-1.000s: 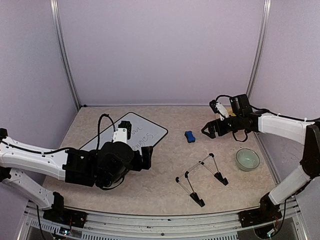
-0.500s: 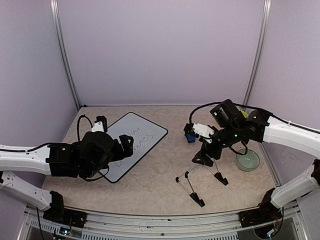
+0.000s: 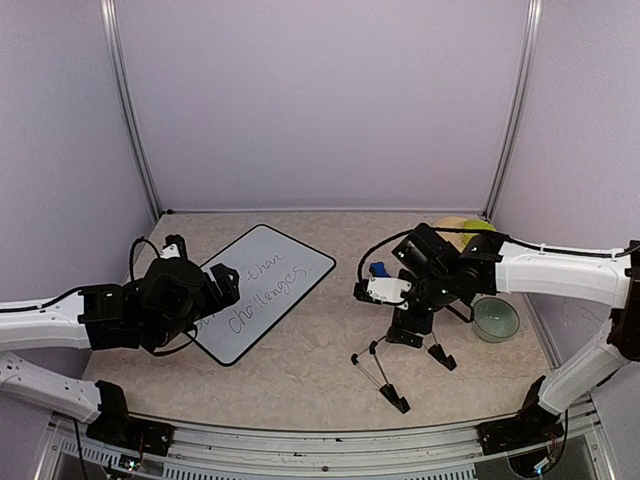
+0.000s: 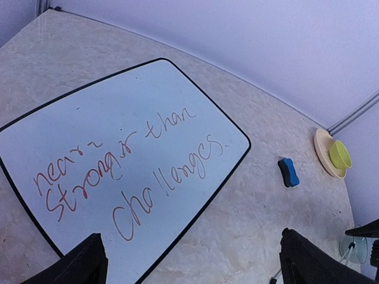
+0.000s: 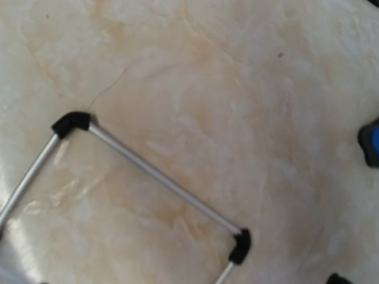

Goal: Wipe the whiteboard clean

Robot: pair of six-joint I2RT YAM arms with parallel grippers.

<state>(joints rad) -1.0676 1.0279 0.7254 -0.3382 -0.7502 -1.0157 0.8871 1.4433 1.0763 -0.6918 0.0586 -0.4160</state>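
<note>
The whiteboard (image 3: pixel 275 272) lies flat at the left centre of the table, black-framed, with red handwriting across it (image 4: pixel 127 157). My left gripper (image 3: pixel 224 282) hovers over its near-left part, open, its two dark fingertips (image 4: pixel 89 265) far apart with only board and table between them. A small blue eraser (image 4: pixel 288 172) lies on the table right of the board, partly hidden behind my right arm in the top view (image 3: pixel 377 268). My right gripper (image 3: pixel 405 328) points down over the wire stand (image 5: pixel 160 177), open and holding nothing.
A thin wire stand (image 3: pixel 398 362) lies near the front centre. A glass bowl (image 3: pixel 495 319) sits at the right. A plate with a green cup (image 4: pixel 333 155) stands at the far right back. Walls enclose the table on three sides.
My left arm has drawn back leftward, uncovering the board's writing. My right arm has swung from the far right toward the centre and down over the wire stand. Both grippers stayed open.
</note>
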